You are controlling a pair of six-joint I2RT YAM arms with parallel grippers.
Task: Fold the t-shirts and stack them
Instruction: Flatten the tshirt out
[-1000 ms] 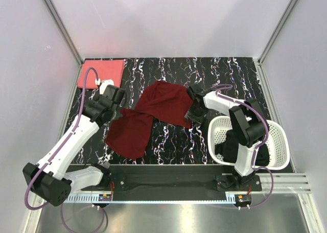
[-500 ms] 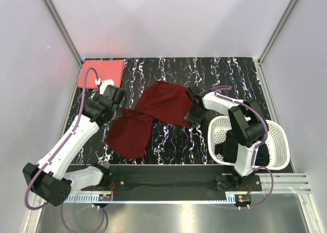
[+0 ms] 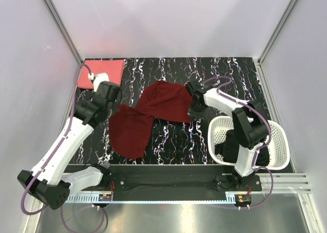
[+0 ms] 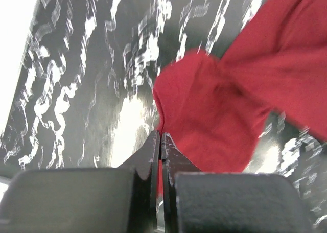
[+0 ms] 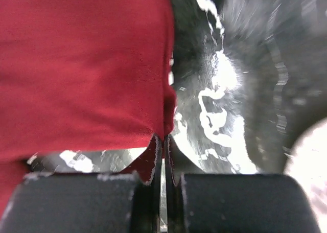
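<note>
1. Three t-shirts lie before you. The maroon shirt [image 3: 148, 115] sprawls across the middle of the table [image 3: 230, 74]. The coral pink shirt [image 3: 104, 71] lies folded flat in the far left corner. The black shirt [image 3: 225, 148] sits bunched inside the basket [image 3: 280, 136].
2. There is one basket, white lattice plastic, at the near right of the black marbled table, well apart from the pink shirt.
3. Two grippers are at work, one on each side of the maroon shirt.
4. Your left gripper [image 4: 161, 140] has its jaws pressed together, with the shirt's left edge pinched between them. Red cloth rises from the fingertips in the wrist view.
5. Your right gripper [image 5: 164, 141] is likewise fully closed, nipping the shirt's right-hand edge at a corner where the cloth meets the bare table.
6. Between the two grips the maroon shirt runs on a diagonal. It is narrow and creased at its waist, with one lobe toward the near left and a broader one at the centre.
7. The right arm [image 3: 245, 131] rises across the basket's near left side and hides part of the black shirt from the overhead camera.
8. The left arm [image 3: 71, 136] reaches up the left side of the table, and its purple cable [image 3: 82, 72] loops over the pink shirt's left edge.
</note>
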